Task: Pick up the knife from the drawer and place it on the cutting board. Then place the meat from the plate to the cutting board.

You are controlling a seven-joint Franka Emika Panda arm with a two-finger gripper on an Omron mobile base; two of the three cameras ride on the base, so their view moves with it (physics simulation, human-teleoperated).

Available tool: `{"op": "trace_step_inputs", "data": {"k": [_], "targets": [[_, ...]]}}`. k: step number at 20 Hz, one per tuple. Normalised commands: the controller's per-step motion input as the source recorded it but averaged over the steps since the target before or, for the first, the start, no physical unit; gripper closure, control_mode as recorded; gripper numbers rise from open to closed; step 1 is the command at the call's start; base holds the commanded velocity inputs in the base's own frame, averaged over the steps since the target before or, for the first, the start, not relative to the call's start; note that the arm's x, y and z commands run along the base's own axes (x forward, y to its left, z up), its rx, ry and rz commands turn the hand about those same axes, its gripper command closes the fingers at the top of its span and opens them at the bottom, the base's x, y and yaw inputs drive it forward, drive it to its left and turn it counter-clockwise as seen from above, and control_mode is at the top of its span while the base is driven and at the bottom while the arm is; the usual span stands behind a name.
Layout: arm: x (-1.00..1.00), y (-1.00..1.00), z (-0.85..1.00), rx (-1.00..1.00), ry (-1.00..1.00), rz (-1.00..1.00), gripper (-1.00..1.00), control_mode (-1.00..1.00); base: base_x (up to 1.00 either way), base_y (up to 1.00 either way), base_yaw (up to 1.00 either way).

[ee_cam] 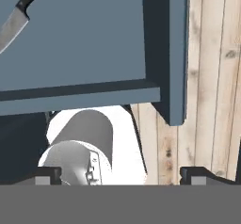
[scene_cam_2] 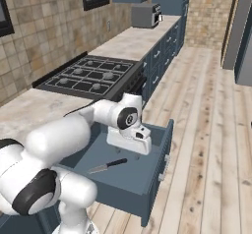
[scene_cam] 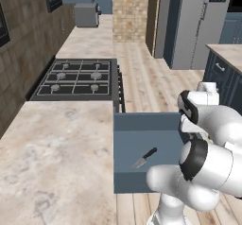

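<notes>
The gripper (ee_cam: 120,177) hangs above the pulled-out drawer (scene_cam: 137,134), fingertips (ee_cam: 47,176) spread wide with nothing between them. The knife (scene_cam_2: 108,166) lies flat on the drawer floor, toward 11 o'clock in the hand view, seemingly blade pointing away from the stove (scene_cam: 78,79) beyond.

Plank floor (scene_cam_2: 211,130), brick wall (scene_cam_2: 49,26), marbled counter (scene_cam: 52,158), black stove (scene_cam: 78,79).
</notes>
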Motion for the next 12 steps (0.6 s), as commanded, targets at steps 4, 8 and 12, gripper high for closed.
{"op": "trace_step_inputs", "data": {"k": [4, 8, 12], "targets": [[0.00, 0.18, 0.21, 0.07, 0.23, -0.21, -1.00, -1.00, 0.00, 0.00, 0.00], [0.04, 0.25, -0.11, 0.00, 0.13, -0.02, -1.00, -1.00, 0.00, 0.00, 0.00], [0.01, 0.32, -0.44, 0.00, -0.03, -0.05, -1.00, -1.00, 0.00, 0.00, 0.00]]}}
